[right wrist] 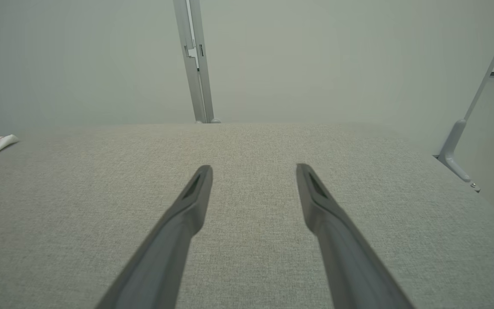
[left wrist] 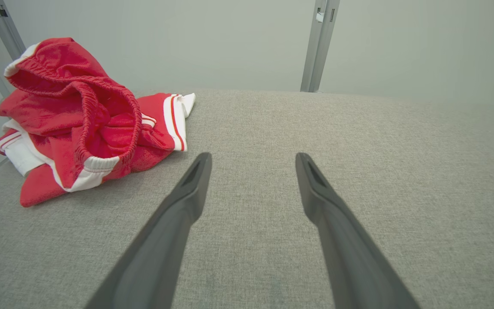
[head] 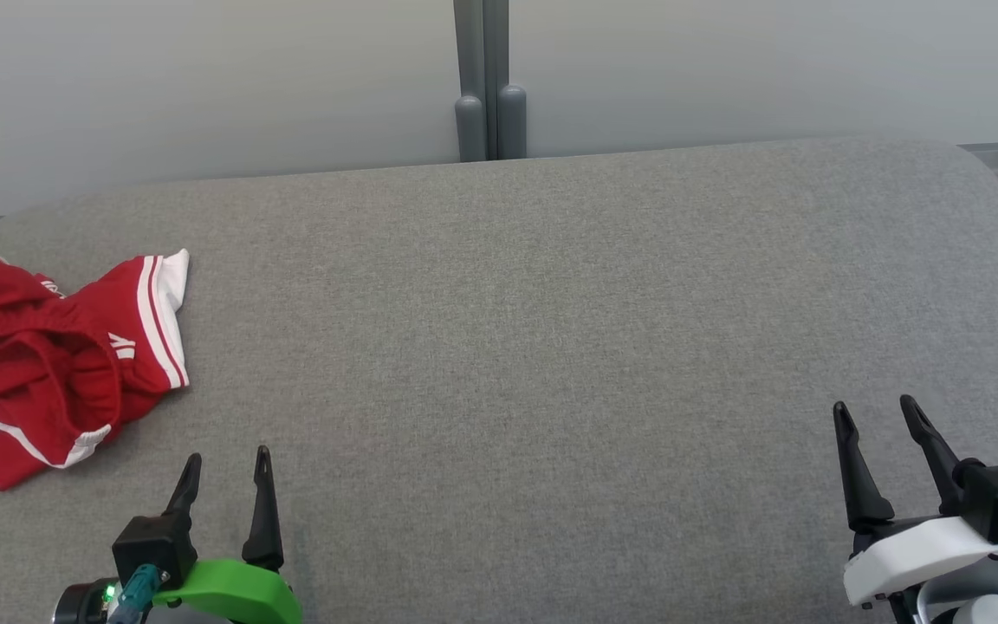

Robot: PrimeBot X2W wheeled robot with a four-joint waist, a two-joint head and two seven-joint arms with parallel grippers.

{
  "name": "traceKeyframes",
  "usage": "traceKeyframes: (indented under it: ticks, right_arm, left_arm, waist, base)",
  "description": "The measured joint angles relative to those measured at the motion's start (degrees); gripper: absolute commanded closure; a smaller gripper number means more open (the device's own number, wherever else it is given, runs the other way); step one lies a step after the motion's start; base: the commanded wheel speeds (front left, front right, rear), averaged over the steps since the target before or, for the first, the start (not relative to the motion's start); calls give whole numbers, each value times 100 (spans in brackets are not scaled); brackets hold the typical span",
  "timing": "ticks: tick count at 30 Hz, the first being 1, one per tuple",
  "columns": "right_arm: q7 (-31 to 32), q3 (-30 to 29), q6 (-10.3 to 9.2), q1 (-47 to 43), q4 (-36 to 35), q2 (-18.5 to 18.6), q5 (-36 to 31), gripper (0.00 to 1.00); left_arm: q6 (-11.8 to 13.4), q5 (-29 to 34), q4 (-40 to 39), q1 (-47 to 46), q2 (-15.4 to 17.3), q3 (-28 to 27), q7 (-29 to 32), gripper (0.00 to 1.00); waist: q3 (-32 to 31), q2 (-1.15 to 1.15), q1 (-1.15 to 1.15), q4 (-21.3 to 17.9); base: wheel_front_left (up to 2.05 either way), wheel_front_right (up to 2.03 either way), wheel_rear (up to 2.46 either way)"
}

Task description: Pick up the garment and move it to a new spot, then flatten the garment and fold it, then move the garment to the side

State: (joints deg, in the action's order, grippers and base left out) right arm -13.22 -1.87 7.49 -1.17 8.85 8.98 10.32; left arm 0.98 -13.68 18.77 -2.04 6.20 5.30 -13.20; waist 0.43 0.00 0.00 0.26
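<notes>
Head view: garment [head: 57, 364] runs off the left edge, and its bunched folds hide the underside. White print [head: 121, 345] on it is too small to read. Left hand [head: 228, 454] and right hand [head: 873, 404] are cut off past the wrist by the bottom edge. Counter [head: 551, 347] clipped left, right, bottom.

Even, soft, diffuse light in all 3 views; shadows faint; no glare; focus sharp; wrist views bend straight lines at edges.

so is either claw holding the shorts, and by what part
Nothing is held: left claw and right claw are open and empty, the red shorts lying apart from both.
</notes>
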Motion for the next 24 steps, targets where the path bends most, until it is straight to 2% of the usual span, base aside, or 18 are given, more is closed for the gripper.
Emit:
traceKeyframes:
  ticks: [14,24]
  right_arm:
    - [-137,-123,0,-85,134,3,-327,0]
    - [-178,-108,0,-101,158,3,-426,0]
  left_arm:
    - [-149,554,103,17,-155,-211,-149,0]
    - [-227,643,149,31,-243,-336,-193,0]
  waist:
    - [-14,0,0,-28]
    - [-44,0,0,-46]
  base:
    - [0,0,0]
    - [0,0,0]
